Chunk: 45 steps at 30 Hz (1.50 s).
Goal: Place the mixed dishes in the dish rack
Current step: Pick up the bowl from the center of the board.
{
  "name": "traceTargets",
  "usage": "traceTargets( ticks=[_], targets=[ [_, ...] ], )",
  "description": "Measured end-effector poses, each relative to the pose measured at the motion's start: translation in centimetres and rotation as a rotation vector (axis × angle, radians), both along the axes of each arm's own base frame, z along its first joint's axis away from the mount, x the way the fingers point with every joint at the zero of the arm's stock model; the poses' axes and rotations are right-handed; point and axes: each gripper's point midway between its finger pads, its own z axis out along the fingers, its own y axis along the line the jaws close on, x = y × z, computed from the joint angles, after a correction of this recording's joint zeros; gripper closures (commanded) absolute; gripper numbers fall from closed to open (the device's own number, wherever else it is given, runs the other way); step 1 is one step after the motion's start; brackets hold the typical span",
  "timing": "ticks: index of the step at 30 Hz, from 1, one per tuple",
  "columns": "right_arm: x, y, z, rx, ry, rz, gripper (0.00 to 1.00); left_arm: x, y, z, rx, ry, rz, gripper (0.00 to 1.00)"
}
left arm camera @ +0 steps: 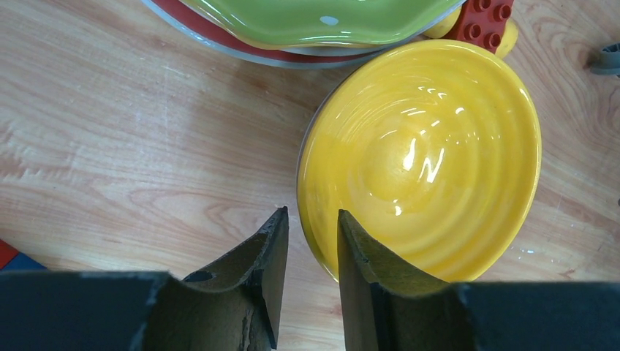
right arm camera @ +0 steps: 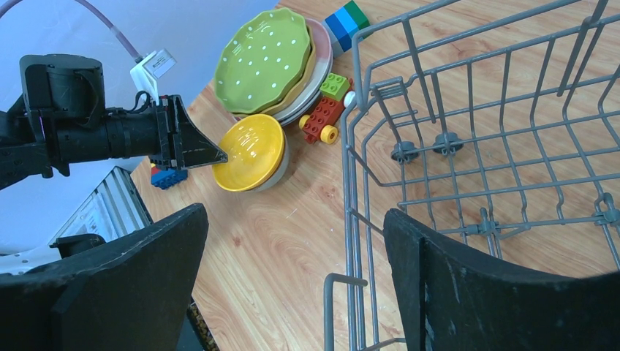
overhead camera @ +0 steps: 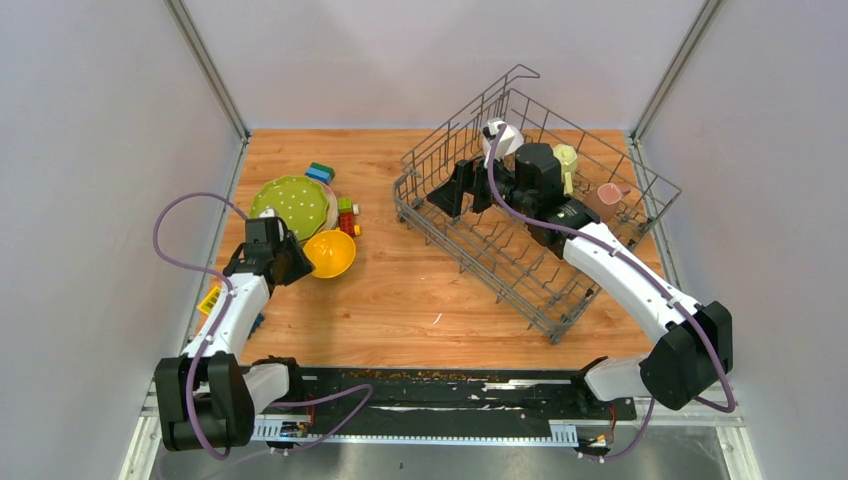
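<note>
A yellow bowl [overhead camera: 330, 253] [left arm camera: 424, 161] [right arm camera: 252, 150] sits nested in a whitish bowl on the wooden table. Behind it is a plate stack topped by the lime-green dotted plate [overhead camera: 291, 205] [right arm camera: 267, 62]. My left gripper [overhead camera: 303, 262] [left arm camera: 312, 216] is at the bowl's near rim. One finger is outside, the other over the bowl's inside, and a narrow gap still shows. My right gripper [overhead camera: 468, 188] [right arm camera: 292, 219] hangs wide open and empty over the left end of the grey wire dish rack [overhead camera: 560, 320] [right arm camera: 348, 219]. A pink mug [overhead camera: 607, 200] and a pale-green mug [overhead camera: 566, 160] stand inside the rack.
Toy blocks lie round the plates: red and green ones [overhead camera: 346, 215] [right arm camera: 325, 121], a blue-green one [overhead camera: 320, 172] [right arm camera: 347, 22], and yellow-blue ones [overhead camera: 210, 300] under the left arm. Grey walls close in both sides of the table.
</note>
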Motion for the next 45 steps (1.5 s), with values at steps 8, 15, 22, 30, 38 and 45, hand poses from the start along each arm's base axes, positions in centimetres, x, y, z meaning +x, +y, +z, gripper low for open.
traceTargets(
  ticks=[8,15,22,30,38,45],
  targets=[
    [0.0,0.0,0.0,0.000,0.001,0.000,0.09,0.2,0.1,0.2,0.008,0.003,0.001,0.68],
    [-0.3,0.1,-0.1,-0.001,0.008,0.013,0.09,0.2,0.2,0.3,0.013,0.006,0.000,0.78],
    [-0.5,0.1,-0.4,-0.007,0.023,0.018,0.07,0.3,0.3,0.1,0.017,0.009,0.001,0.86],
    [-0.8,0.0,-0.8,-0.012,0.046,0.023,0.06,0.7,0.2,0.5,0.011,-0.011,-0.007,1.00],
    [-0.9,0.0,-1.1,-0.018,0.058,0.023,0.07,0.8,-0.4,0.8,-0.010,-0.024,-0.029,1.00],
    [-1.0,0.1,-1.1,-0.015,0.064,0.031,0.07,0.9,-0.9,1.2,-0.038,-0.040,-0.043,1.00]
  ],
)
